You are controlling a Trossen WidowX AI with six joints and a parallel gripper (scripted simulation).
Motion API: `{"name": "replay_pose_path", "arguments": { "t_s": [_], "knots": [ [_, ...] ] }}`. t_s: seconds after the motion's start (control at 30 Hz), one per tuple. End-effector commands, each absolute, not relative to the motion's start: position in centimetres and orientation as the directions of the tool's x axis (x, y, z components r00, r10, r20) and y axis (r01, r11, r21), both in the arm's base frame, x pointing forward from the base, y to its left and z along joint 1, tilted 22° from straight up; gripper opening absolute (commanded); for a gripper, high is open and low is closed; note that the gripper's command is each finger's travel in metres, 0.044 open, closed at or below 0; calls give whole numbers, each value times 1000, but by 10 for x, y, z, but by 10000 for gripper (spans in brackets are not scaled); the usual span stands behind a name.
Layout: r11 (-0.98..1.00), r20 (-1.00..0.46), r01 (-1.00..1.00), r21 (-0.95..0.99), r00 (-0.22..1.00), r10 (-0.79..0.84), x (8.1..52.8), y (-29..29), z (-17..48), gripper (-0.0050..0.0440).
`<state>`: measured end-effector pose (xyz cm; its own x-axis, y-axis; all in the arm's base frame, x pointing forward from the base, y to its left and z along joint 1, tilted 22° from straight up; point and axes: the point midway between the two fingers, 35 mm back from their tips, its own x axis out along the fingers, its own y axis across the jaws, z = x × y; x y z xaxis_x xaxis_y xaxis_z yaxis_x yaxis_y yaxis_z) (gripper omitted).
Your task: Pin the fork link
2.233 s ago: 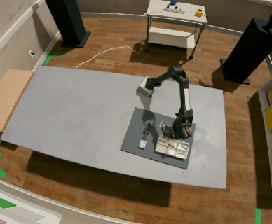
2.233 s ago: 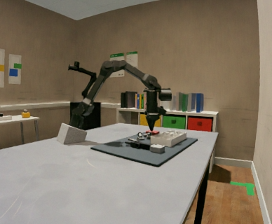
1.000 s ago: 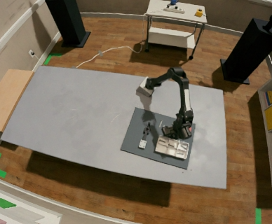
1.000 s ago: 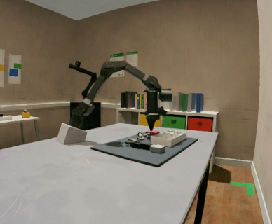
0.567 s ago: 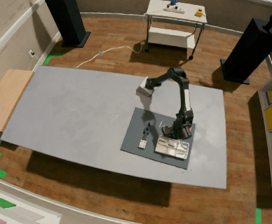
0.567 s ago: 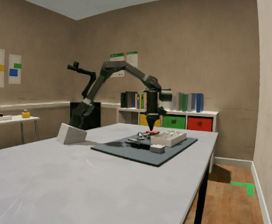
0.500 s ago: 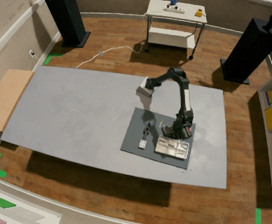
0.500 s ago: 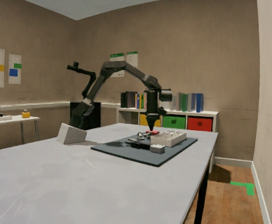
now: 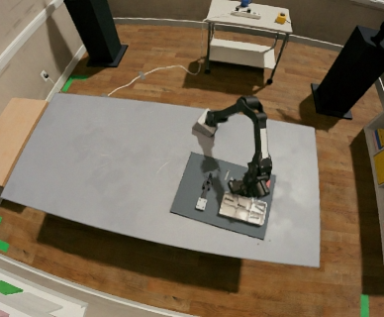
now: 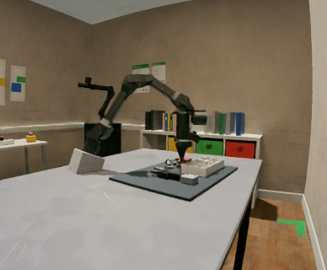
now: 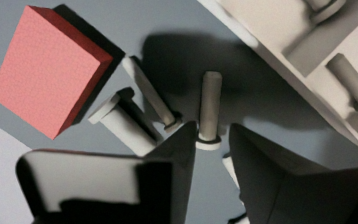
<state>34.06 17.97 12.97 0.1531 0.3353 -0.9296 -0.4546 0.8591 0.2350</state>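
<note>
My gripper points down at the mat, its fingers a little apart with nothing held. A grey headed pin lies just beyond and below the fingertips, its head in line with the gap. A thinner pin and a thicker pin lie to its left in the wrist view; another pale pin is partly hidden by the right finger. I cannot tell the sizes for certain. The dark link assembly lies on the mat with a pale block at one end; its fork and eye are too small to make out.
The pale parts box stands beside the gripper with pins in its compartments. A red block lies past the loose pins. All are on the dark mat. A grey block stands by the arm's base.
</note>
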Motion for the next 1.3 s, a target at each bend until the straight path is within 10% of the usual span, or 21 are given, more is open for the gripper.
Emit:
{"name": "replay_pose_path", "arguments": {
  "t_s": [0.0,1.27],
  "knots": [
    [860,-928,-455,231,164,336,342,180,130,90],
    [859,-926,-457,231,168,338,347,190,107,90]
  ]
}}
